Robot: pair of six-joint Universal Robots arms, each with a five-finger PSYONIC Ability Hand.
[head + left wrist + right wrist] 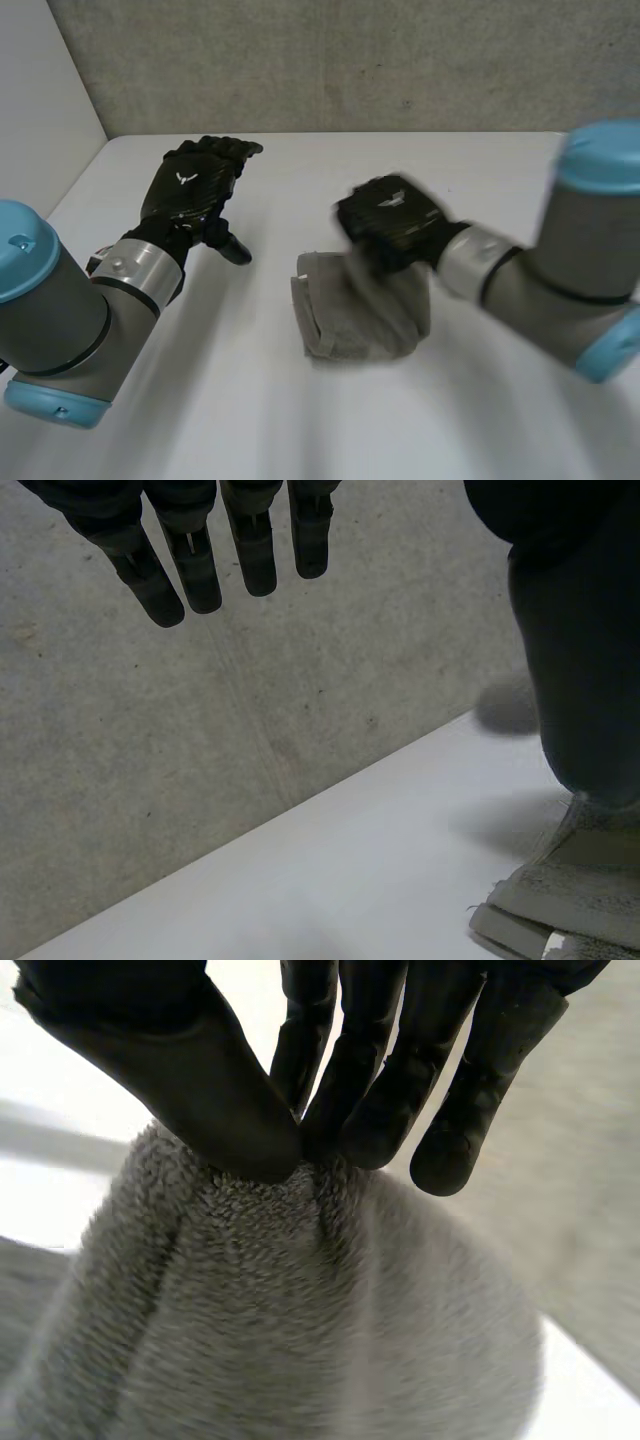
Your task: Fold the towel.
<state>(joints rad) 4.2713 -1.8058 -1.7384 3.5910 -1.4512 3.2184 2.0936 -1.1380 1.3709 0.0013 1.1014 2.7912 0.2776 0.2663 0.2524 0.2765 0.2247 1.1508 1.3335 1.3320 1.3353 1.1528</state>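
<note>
- The towel (360,322) is a grey, already doubled bundle lying near the middle of the table (220,400), with its layered edges turned toward the left hand (195,190).
- The right hand (390,215) sits over the far part of the towel. In the right wrist view its thumb (215,1100) and fingers (360,1110) pinch a tuft of the pile, and the cloth rises in a peak to that pinch.
- The left hand is well apart from the towel. In the left wrist view its fingers hang straight and spread, holding nothing, and point toward the wall (150,760).
- Step in hand, as I judge it: a late fold. The right hand has hold of one part of the bundle to carry it over the rest, and the stacked layers suggest most of the folding is done.
- Next move, as I judge it: I would carry the pinched part across the bundle, lower it until the layers lie flat, then let go. The left hand could come in to pin the stacked edge so the bundle does not drag.
- Caution: the pinch is small, so a quick pull may slip it or lift the whole bundle.
</note>
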